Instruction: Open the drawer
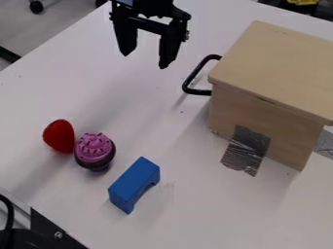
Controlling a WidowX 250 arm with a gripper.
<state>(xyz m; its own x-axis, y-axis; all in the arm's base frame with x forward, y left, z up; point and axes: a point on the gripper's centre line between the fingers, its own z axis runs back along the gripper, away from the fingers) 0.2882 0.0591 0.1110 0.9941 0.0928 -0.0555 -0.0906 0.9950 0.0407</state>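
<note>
Gripper [144, 61] spread wide, top cropped — wooden drawer box [276, 63] cut off rightward.

A red strawberry [60, 136] is sitting on a white worktop [189, 214], just beside a cupcake [95, 149] that is showing off pink frosting and dark sprinkles. A blue block [134, 183] with a curved notch in one side is lying at a slant near the cupcake. Silver-grey tape [246, 150] is sticking partly to the worktop at right, its surface wrinkling. Dark wheels [36, 7] are resting on the grey floor [39, 29] beyond, while a yellow item [303, 2] is peeking in at upper right.
</note>
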